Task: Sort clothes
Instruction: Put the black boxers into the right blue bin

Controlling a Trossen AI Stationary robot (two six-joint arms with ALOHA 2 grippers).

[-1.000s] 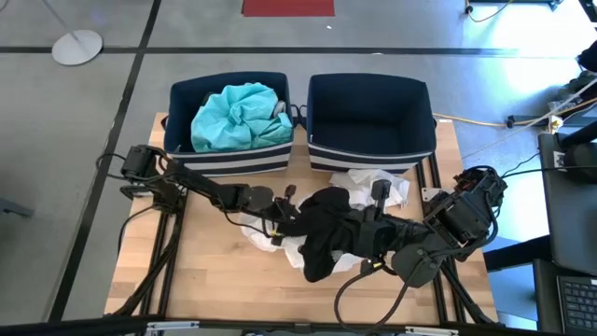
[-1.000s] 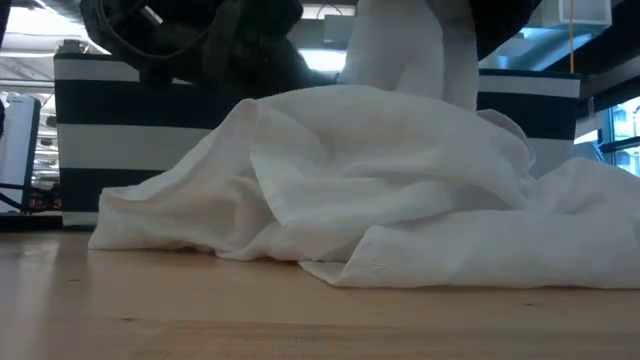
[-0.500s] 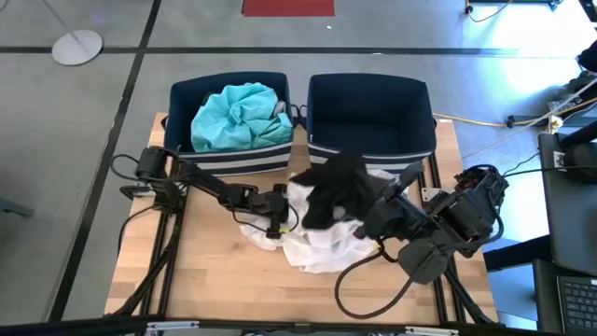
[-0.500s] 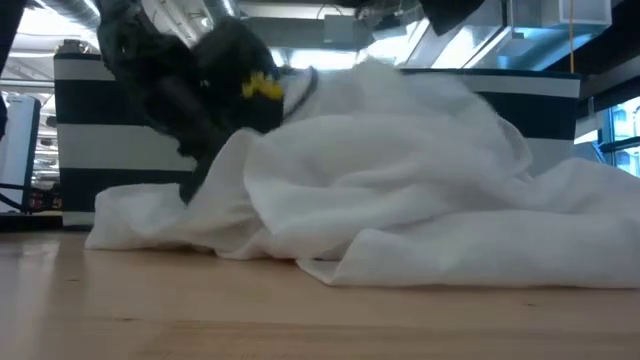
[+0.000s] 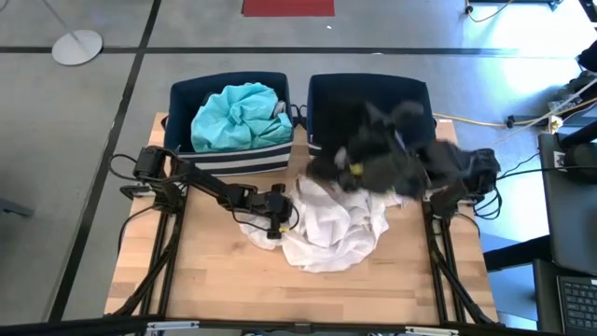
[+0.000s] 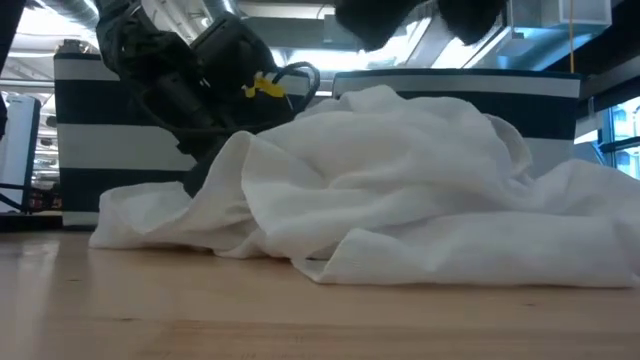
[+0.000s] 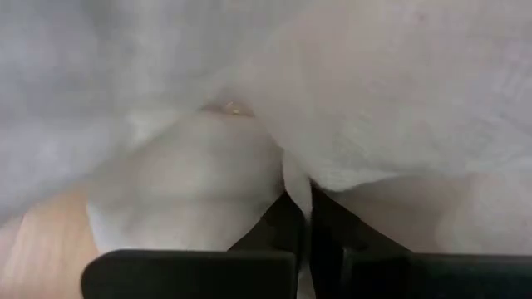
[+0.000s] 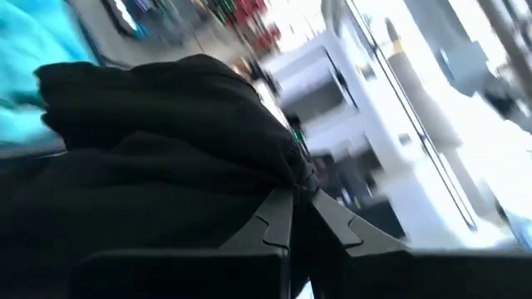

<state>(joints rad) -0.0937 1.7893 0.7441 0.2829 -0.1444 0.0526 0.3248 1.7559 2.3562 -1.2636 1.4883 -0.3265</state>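
A white garment [image 5: 331, 224] lies crumpled on the wooden table, its folds heaped [image 6: 400, 190]. My left gripper [image 5: 280, 213] is at its left edge, tipped down and shut on the cloth [image 7: 298, 195]; in the low view its fingers disappear behind the white folds [image 6: 200, 170]. My right gripper [image 5: 345, 166] is raised at the front wall of the right navy bin [image 5: 368, 78], shut on a black garment [image 5: 378, 135] that is blurred in the air [image 8: 166, 166]. A teal garment [image 5: 238, 112] fills the left bin [image 5: 229, 161]. My left gripper pinches a fold at the white garment's left edge [image 7: 291, 170] between its two fingers, slanting down from the table's left. How many layers, I cannot tell. The garment lies slack on the table. My right gripper pinches a bunched fold of the black garment [image 8: 287, 170] between its two fingers, which point about level. The garment is lifted clear of the table and the white garment, trailing over the right bin's front wall.
The two navy striped bins stand side by side at the table's far edge. Bare wood [image 5: 215, 271] shows near and left of the white garment. Cables run along the left arm [image 5: 187, 182] and off the table's right side.
My right gripper has swung up and toward the far right bin, turning as it went, carrying the black garment clear off the white one. A white fold that rose with it has dropped back onto the heap. My left gripper has tipped down onto the white garment's left edge and stayed.
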